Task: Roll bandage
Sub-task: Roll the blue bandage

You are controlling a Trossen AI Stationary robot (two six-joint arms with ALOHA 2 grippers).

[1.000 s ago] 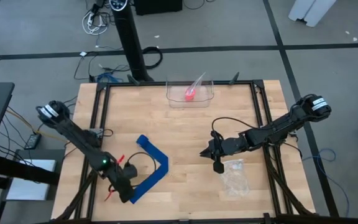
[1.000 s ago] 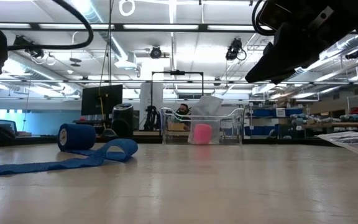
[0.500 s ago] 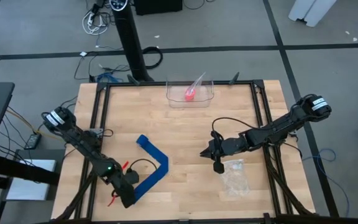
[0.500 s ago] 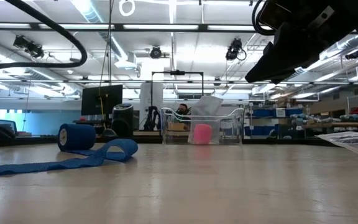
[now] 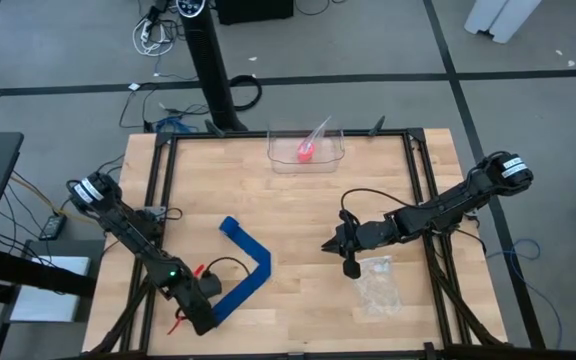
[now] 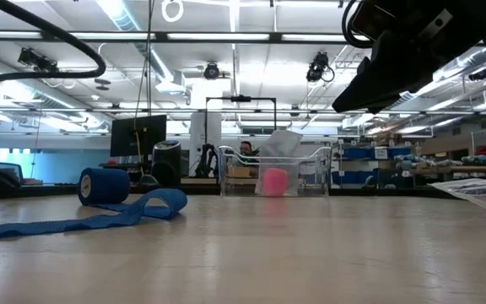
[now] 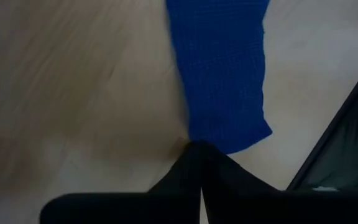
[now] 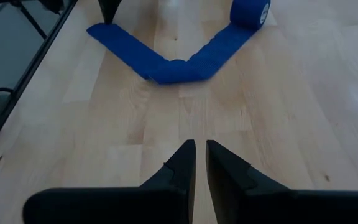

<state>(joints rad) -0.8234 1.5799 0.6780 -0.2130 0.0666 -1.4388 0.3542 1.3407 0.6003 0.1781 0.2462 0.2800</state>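
- Left gripper: at the table's near left edge, low over the wood. Fingers pressed together with no gap between them, tips just at the loose end of the bandage. The edge of the cloth is pinched between the tips. Judged to sit there to pin or pick up that free end.
- Bandage, in the high view: bright blue strip lying flat in a V on the left half of the table. One leg runs from the left gripper to a bend near mid-table; the other runs back to the rolled end. Mostly unrolled, so the task looks barely begun.
- Bandage roll: small cylinder lying on its side, strip trailing from it across the wood. Placed at the far end of the strip, likely the start from which rolling proceeds.
- Right gripper: hovering above the table right of centre, well apart from the bandage and facing it. Fingers nearly closed, a thin slit between them, empty. Appears to be waiting.
- Plastic bag: clear, crumpled, just beside the right gripper on the near side. Not in use.
- Clear bin: at the far edge, middle. Holds a pink roll; a second pale item in it is probably wrapping.
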